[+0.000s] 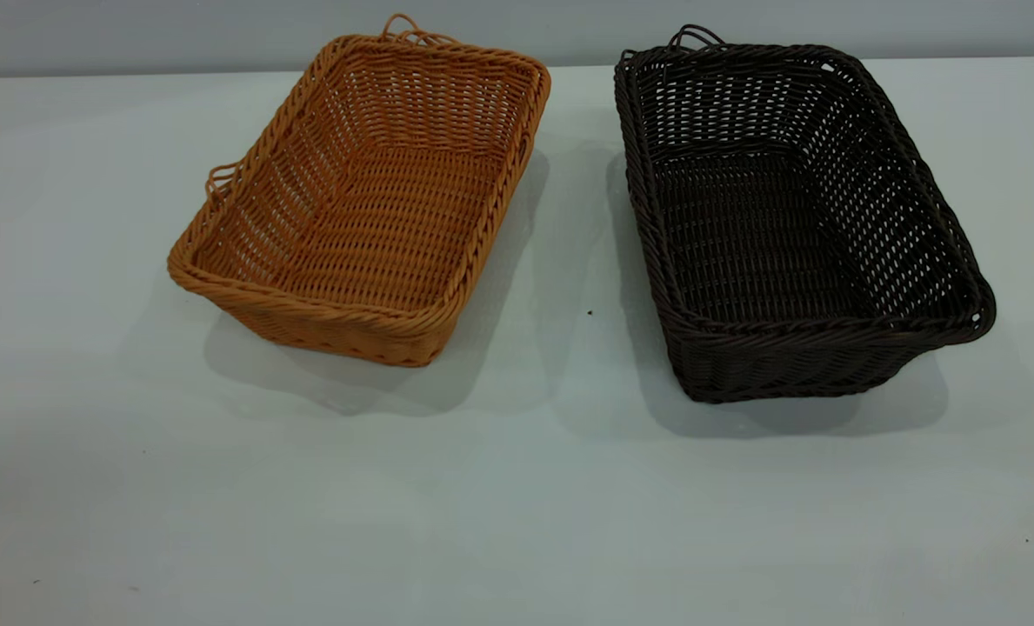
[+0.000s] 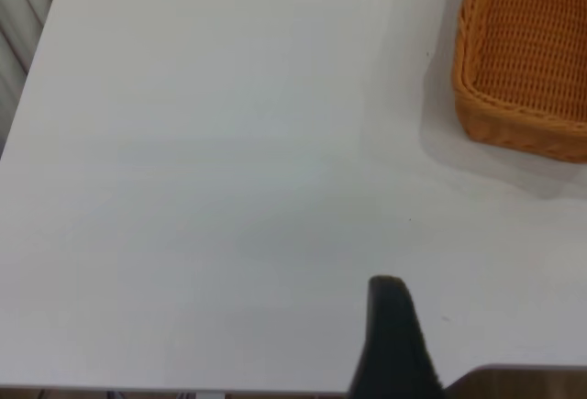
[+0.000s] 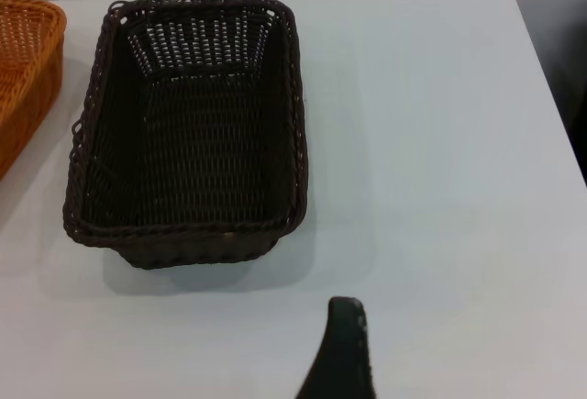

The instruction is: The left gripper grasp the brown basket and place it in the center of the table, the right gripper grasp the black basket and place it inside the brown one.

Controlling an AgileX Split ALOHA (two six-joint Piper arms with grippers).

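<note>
The brown basket [image 1: 360, 204] sits left of centre on the surface [image 1: 517, 504], the black basket [image 1: 786, 226] beside it, apart and empty. Nothing is done yet: neither is gripped. I cannot tell either gripper's jaw state.

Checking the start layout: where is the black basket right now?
In the exterior view the black basket sits on the table right of centre, beside but apart from the brown basket on its left.

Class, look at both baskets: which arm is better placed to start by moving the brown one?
Left. The brown basket sits on the table's left half, in the left wrist view; the black basket lies right.
</note>
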